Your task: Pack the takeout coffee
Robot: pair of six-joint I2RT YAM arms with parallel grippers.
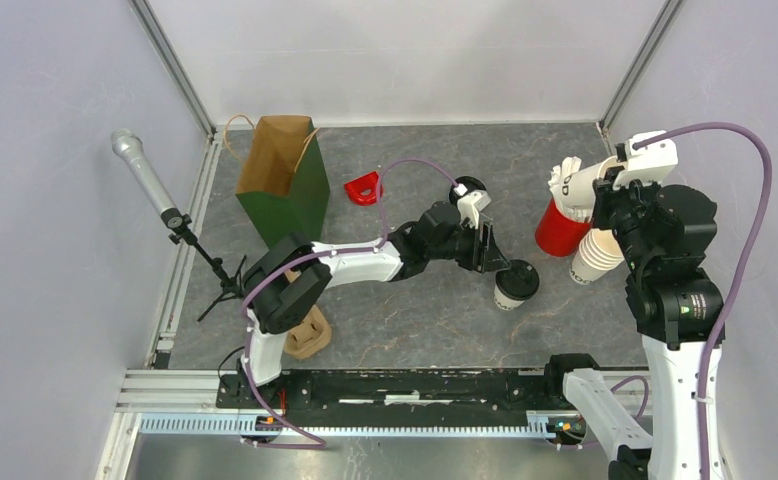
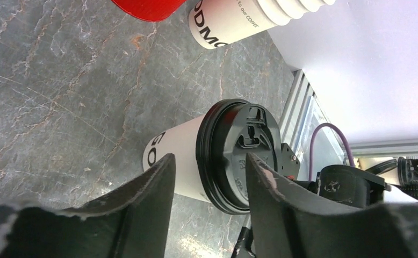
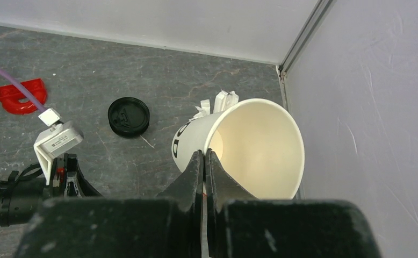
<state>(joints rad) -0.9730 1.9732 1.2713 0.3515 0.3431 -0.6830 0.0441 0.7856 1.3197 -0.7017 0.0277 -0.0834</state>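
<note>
From above, the takeout coffee cup [image 1: 513, 287], black lid on, stands on the grey table [image 1: 415, 325] right of centre. It is well apart from the green paper bag [image 1: 283, 182], which stands open-mouthed at the far left with its brown lining showing. The left gripper [image 1: 495, 264] reaches in just beside the lid. Further right is a red cup [image 1: 561, 232], with a stack of lidless cream cups [image 1: 595, 256] just beside it.

In the left wrist view the jaws are parted. One of the fingers [image 2: 153, 188] crosses the cup's printed wall and the other crosses the lid's rim, and the cup sits beyond them.

In the right wrist view the right gripper [image 3: 204, 158] is pinched closed on the wall of a lidless paper cup [image 3: 255, 145], whose tan inside faces the camera. White sticks [image 3: 220, 101] poke up behind it. A loose black lid [image 3: 129, 116] lies flat on the table, and a red plastic piece [image 3: 20, 95] lies further left.
</note>
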